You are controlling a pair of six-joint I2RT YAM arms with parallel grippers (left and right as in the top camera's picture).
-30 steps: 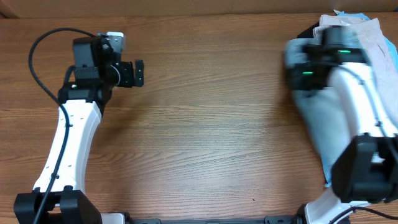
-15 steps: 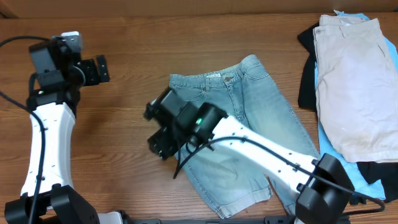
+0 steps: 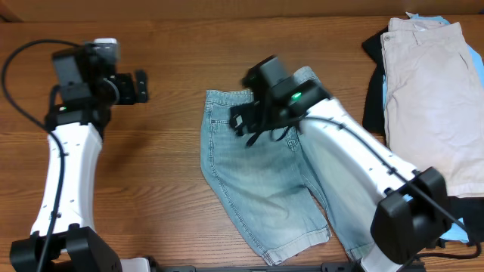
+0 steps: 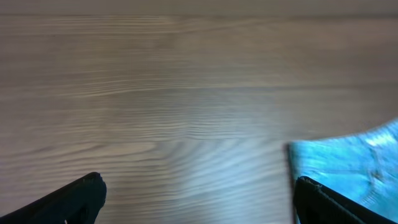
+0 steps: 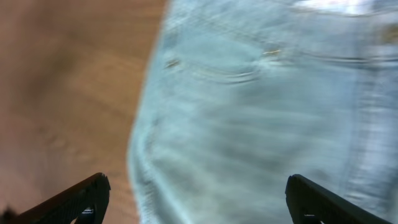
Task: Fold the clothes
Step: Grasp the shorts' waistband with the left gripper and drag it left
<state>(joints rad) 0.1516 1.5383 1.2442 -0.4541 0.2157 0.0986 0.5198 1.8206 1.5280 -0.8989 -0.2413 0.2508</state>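
At the middle of the wooden table (image 3: 189,45), faded denim shorts (image 3: 261,185), spread mostly flat, waistband toward 12 o'clock, both legs running down toward 5 and 6 o'clock, hems close to the near edge. Over the cloth just below the waistband, toward the garment's 11 o'clock, the right gripper (image 3: 243,123), its arm reaching across from the table's 4 o'clock. In the right wrist view, fingers (image 5: 78,200) wide apart, only blurred denim and a pocket seam between them; grips nothing. Out at the table's 10 o'clock, the left gripper (image 3: 143,87), well apart from the shorts, pointing toward 3 o'clock. Spread wide as well in the left wrist view, bare wood between the tips, an edge of denim at 4 o'clock of that view; holds nothing. At the table's 2 to 3 o'clock, beige shorts (image 3: 427,98), lying on top of a black piece (image 3: 372,106) and a sky-blue piece (image 3: 454,236), with black at the pile's 9 o'clock side and blue at its 12 and 5 o'clock. Close to the denim but not touching it where visible
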